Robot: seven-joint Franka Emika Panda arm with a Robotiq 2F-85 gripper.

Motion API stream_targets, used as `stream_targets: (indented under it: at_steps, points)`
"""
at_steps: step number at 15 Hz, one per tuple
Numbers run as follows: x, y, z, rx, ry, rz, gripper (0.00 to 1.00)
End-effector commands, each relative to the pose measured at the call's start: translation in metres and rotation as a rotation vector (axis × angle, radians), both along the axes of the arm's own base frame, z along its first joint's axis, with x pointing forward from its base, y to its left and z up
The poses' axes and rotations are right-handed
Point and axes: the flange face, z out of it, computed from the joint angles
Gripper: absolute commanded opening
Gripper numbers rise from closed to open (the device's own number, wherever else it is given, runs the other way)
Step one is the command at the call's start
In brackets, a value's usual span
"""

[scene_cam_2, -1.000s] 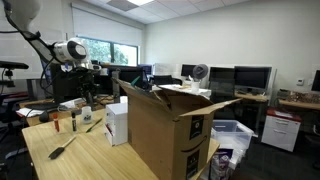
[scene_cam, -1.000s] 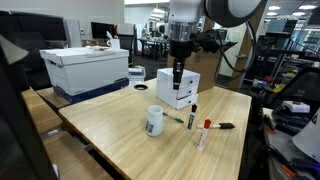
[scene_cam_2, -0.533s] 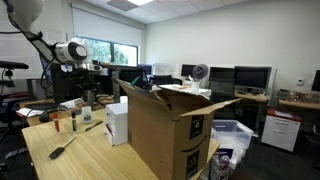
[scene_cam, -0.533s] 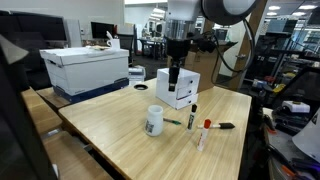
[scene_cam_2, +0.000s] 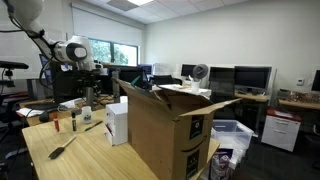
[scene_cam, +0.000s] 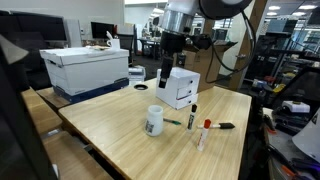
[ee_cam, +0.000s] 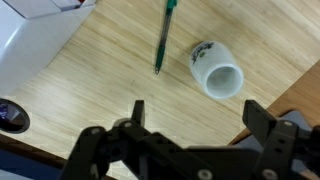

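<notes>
- Found the gripper (ee_cam: 193, 110) spread wide in the wrist view, fingers (ee_cam: 138, 108) well apart with nothing between them, hanging clear above the wooden table (ee_cam: 90, 80).
- Saw the white mug (ee_cam: 217, 74) just ahead of the gap, upright with its mouth showing. Lay offset toward the finger at the right of that view and was not touched.
- Noted the green pen (ee_cam: 162, 38) farther ahead and toward the opposite finger. Kept apart from the mug, long axis running almost straight away from the gripper.
- Read the mug as the closer of the two to the gap.
- Placed both near the middle of the table (scene_cam: 110, 130) in an exterior view. Set the mug (scene_cam: 154, 121) toward the near edge and the pen (scene_cam: 176, 122) just beside it. Put the gripper (scene_cam: 164, 78) higher up and toward the far edge.
- Marked the small white box (scene_cam: 181, 87) by the far edge, just beside the gripper, with a black marker (scene_cam: 193, 113) standing upright near it.
- Against a second earlier: had slid sideways off the front of the small white box, toward the table corner beside the large white box (scene_cam: 85, 65). Found mug and marker where they were, but the pen slightly shifted.
</notes>
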Motion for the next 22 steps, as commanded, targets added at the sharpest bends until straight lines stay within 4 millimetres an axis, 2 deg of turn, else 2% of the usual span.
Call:
stream_targets:
  at_steps: [1, 4, 8, 16, 22]
  points:
    - [-0.007, 0.002, 0.005, 0.042, -0.017, 0.037, 1.00]
    - [-0.020, 0.009, 0.006, -0.034, 0.030, 0.125, 1.00]
    - [-0.032, 0.013, 0.013, -0.101, 0.057, 0.120, 1.00]
    - [-0.027, 0.001, 0.026, -0.157, 0.008, -0.150, 1.00]
    - [-0.021, 0.004, 0.021, -0.133, 0.015, -0.163, 1.00]
